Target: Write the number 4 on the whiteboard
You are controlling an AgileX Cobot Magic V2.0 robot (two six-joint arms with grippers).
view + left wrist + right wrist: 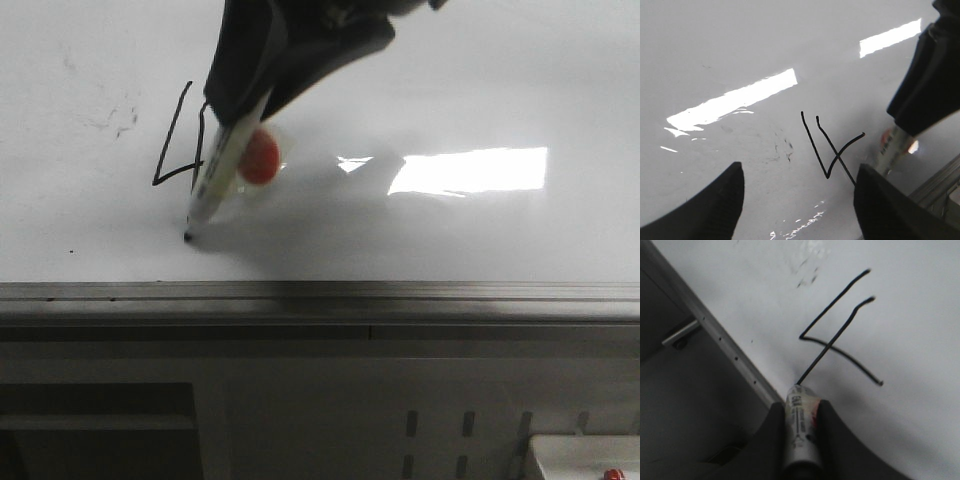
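The whiteboard (450, 80) stands upright and glossy, with a grey metal rail (400, 292) along its bottom edge. A thin black number 4 (175, 150) is drawn on it, also seen in the left wrist view (832, 145) and the right wrist view (840, 335). My right gripper (240, 115) is shut on a white marker (215, 175) with a red patch; the tip touches the board at the lower end of the long vertical stroke. The marker (800, 425) sits between the fingers. My left gripper (800, 172) is open and empty, hovering in front of the board beside the 4.
Faint grey smudge marks (115, 120) lie left of the 4. A bright rectangular light reflection (470, 170) lies right of the marker. Below the rail is a grey slotted panel (440, 430) and a white object with a red spot (585, 462).
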